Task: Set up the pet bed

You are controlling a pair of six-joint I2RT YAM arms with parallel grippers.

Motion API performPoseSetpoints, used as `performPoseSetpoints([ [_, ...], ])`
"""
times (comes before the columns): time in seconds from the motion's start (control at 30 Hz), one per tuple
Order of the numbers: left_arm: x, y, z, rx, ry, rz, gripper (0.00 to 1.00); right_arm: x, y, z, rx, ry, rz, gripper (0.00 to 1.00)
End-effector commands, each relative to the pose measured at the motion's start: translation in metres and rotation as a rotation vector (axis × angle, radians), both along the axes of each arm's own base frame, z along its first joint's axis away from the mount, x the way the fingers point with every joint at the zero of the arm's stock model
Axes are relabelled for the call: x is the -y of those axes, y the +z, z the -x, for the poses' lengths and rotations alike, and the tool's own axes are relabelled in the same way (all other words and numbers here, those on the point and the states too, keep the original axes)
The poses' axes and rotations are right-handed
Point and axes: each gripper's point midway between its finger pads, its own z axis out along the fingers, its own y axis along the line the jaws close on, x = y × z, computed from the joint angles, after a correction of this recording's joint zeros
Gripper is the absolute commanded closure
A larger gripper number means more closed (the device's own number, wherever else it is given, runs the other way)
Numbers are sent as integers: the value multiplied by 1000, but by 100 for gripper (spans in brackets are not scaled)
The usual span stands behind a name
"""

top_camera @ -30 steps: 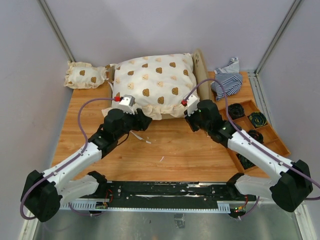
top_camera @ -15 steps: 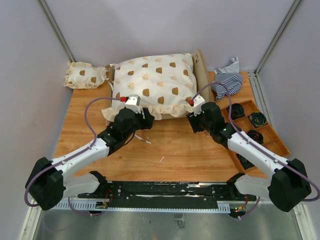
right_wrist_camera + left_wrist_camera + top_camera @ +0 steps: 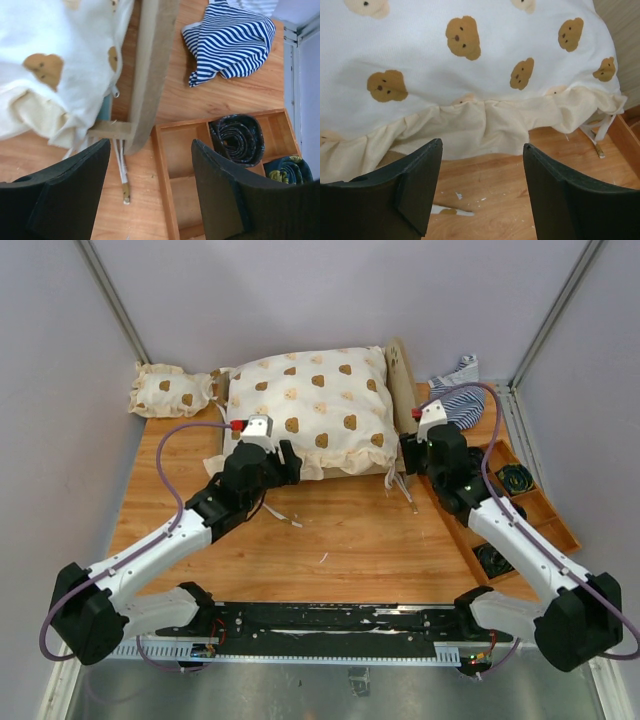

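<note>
While left gripper stays wide | right gripper opened wide, shifted beside pet bed

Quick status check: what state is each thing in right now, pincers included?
left pincer: open, empty.
right pincer: open, empty.
pet bed: mostly covered by the large cushion.
large cushion: lying on the pet bed.
small cushion: off the bed, back-left corner.
striped cloth: crumpled.
tray: rolled items in some compartments.

We are looking into a robot lab cell: plain pale walls framed by aluminium posts enclose a wooden counter, with the cabled left arm and right arm bolted to a black rail.
</note>
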Motion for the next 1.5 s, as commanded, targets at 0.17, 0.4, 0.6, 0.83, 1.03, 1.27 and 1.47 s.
performPoseSetpoints([
  [0.17,23,-22,23,-55,-162,31,35,-11,-3,-39,-41,64,13,65],
  [0.4,54,-14,42,7,-262,61,38,-39,-9,5,-108,195,-68,100],
  [0.6,104,-20,58,11,-346,60,38,-58,-13,52,-160,244,-128,100],
  [0.83,147,-49,60,-28,-386,102,38,-44,-19,66,-159,203,-114,73],
  [1.03,189,-65,64,-97,-467,174,36,-24,-21,86,-181,164,-96,53],
  [1.27,216,-80,68,-160,-476,226,34,-19,-13,102,-153,185,-139,48],
  [1.47,213,-76,68,-152,-458,215,77,-30,-11,117,-122,289,-191,51],
])
